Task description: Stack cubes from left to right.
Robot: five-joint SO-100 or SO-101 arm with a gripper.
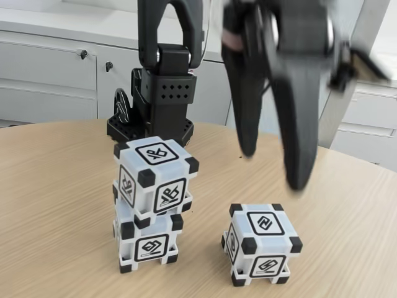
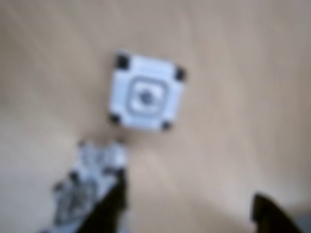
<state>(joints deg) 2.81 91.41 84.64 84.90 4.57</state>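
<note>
Cubes stand on a pale wooden table (image 1: 56, 205), and we take the lone cube (image 1: 260, 243) as our landmark; in the fixed view it sits alone on the wood toward the lower right, upright, a black-framed glyph on its top face and on each of the two sides turned to us. Left of it and clearly apart we see a stack of two: the bottom cube (image 1: 147, 243) rests on the table, and the top cube (image 1: 155, 175) sits on it, turned slightly out of line so that its corners overhang the one beneath. Above the lone cube, and a little to the right in that view, the gripper (image 1: 273, 167) hangs in the air with its two dark fingers pointing down; a wide gap of daylight shows between the tips, nothing is between them, and they touch neither cube nor table. Behind the stack, farther from us than the lone cube, we see the arm's black base (image 1: 152, 108), with white cabinets (image 1: 49, 74) beyond the table's edge. In the blurred wrist view the lone cube (image 2: 146, 92) appears from above, square on the wood; below it and to the left the stack (image 2: 92, 174) shows as a smear of white and grey; we cannot make out its faces there.
</note>
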